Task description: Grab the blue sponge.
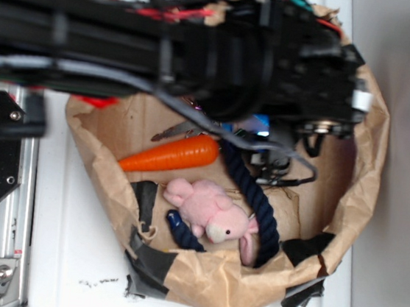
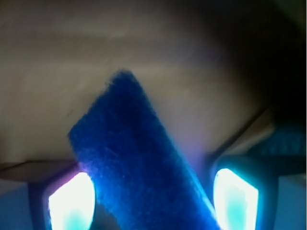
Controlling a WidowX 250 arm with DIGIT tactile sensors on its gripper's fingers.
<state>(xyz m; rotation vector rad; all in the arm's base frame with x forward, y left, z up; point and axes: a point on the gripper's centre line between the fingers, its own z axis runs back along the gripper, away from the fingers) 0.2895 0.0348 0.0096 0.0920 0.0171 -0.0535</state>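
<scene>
While the blue sponge is lying slantwise between the spread fingers, the gripper is straddling it unclamped; the arm is reaching level over the paper bag, carrot nearby.

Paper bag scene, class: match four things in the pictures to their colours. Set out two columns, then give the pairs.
Things:
1. carrot
2. plush rabbit
3. twisted rope
4. sponge

Colours:
A. bright blue
B. pink
C. orange
D. dark navy

Pairs: 1-C, 2-B, 3-D, 4-A.
</scene>
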